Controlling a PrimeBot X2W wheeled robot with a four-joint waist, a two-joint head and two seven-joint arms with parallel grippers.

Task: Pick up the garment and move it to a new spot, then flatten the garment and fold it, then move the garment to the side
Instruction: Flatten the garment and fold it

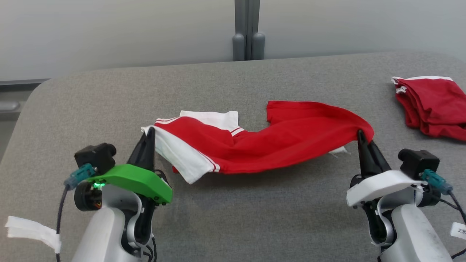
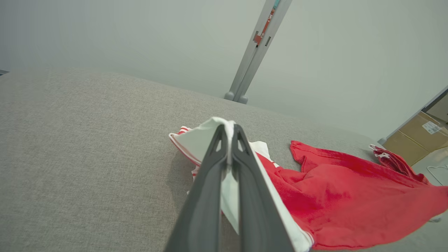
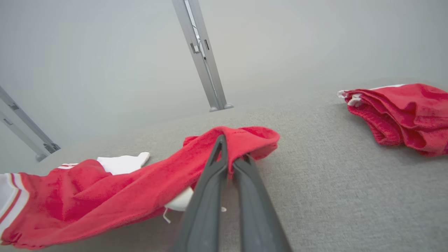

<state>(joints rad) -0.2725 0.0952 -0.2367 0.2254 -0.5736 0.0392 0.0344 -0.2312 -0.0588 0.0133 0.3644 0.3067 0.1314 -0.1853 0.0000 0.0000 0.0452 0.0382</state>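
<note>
Far right on grey table (image 1: pixel 233 225): second red garment (image 1: pixel 433 105), folded, well apart. Behind far edge: grey post (image 1: pixel 248 32). Mid-table: red-and-white garment (image 1: pixel 276 142), long axis left-right, sagging in middle. Pinched shut on white end: left gripper (image 1: pixel 150 131). Pinched shut on red end: right gripper (image 1: pixel 360 134).

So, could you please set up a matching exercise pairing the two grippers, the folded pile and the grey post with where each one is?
1. left gripper
2. right gripper
3. folded red pile
4. grey post

A. behind the table
B. shut on the red end of the garment
C. far right on the table
D. shut on the white end of the garment

Pairs: 1-D, 2-B, 3-C, 4-A.
</note>
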